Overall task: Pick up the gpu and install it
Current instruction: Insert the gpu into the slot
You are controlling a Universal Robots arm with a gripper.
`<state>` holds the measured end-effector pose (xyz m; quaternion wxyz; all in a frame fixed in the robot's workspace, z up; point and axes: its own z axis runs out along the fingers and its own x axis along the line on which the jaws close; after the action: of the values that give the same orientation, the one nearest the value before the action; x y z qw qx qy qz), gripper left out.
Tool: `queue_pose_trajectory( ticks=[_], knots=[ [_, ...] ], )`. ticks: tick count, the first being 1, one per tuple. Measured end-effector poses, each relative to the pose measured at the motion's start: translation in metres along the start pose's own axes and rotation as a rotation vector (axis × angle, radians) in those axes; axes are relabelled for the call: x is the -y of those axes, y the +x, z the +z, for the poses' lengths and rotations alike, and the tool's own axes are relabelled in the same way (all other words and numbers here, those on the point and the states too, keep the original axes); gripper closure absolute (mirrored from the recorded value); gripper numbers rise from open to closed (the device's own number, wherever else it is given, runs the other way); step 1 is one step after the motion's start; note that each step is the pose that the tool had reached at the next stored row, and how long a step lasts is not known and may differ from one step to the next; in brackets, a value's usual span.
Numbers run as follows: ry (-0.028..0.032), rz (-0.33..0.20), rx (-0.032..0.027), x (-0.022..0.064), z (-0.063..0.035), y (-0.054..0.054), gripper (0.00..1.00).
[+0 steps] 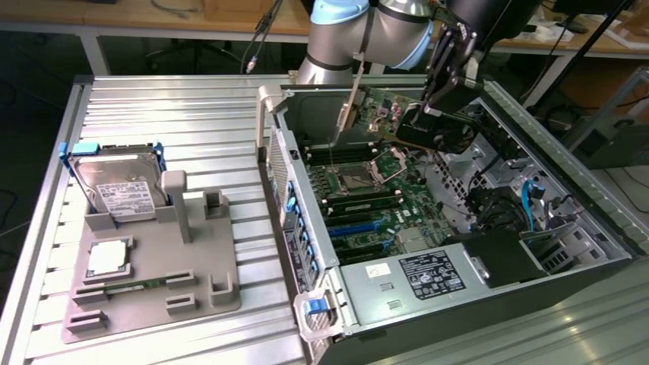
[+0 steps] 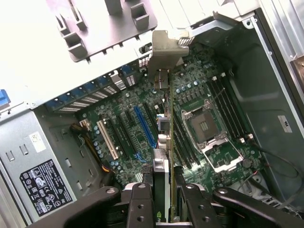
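Handling: your gpu is a light, stiff card, but judge it fragile; it will not forgive twisting or knocks to its small parts.
Where to hold: the flat faces near one end and the black cooler block look safest; keep pressure off the contact edge.
Gpu position: it hangs in the air over the open computer case, above the motherboard, seated in no slot.
Orientation: it stands on edge, with its silver end bracket at the far end from the wrist, toward the exterior view's left.
End effector: closed on the gpu, with one finger on each face of the card.
Relation: the card runs straight out from between the fingers, so you grip the end opposite the bracket.
Below: the blue slot lies uncovered just beside the card's line.
Surface: the grey tray with the hard drive sits well apart, on the exterior view's left.
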<state>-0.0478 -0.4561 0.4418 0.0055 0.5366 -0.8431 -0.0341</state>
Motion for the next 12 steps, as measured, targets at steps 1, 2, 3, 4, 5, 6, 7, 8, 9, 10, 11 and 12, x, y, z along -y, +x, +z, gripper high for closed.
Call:
queue_pose_trajectory(
  ticks=[1, 2, 3, 4, 5, 6, 7, 8, 9, 10, 11, 12],
  knots=[
    [-0.0001, -0.003, -0.0002, 0.0000, 0.0000, 0.0000, 0.73],
    [-0.0002, -0.006, -0.0004, 0.0000, 0.0000, 0.0000, 0.73],
    [-0.0002, -0.008, -0.0006, 0.0000, 0.0000, 0.0000, 0.73],
    [-0.0003, -0.011, -0.0007, 0.0000, 0.0000, 0.0000, 0.73],
    [-0.0004, -0.014, -0.0008, 0.0000, 0.0000, 0.0000, 0.73],
    [-0.0005, -0.017, -0.0011, 0.0000, 0.0000, 0.0000, 0.73],
    [-0.0005, -0.020, -0.0012, 0.0000, 0.0000, 0.0000, 0.73],
    [-0.0006, -0.023, -0.0015, 0.0000, 0.0000, 0.0000, 0.73],
    [-0.0007, -0.025, -0.0016, 0.0000, 0.0000, 0.0000, 0.73],
    [-0.0008, -0.029, -0.0018, 0.0000, 0.0000, 0.0000, 0.73],
    [-0.0010, -0.035, -0.0023, 0.0000, 0.0000, 0.0000, 0.73],
    [-0.0011, -0.040, -0.0025, 0.0000, 0.0000, 0.0000, 0.73]
  ],
)
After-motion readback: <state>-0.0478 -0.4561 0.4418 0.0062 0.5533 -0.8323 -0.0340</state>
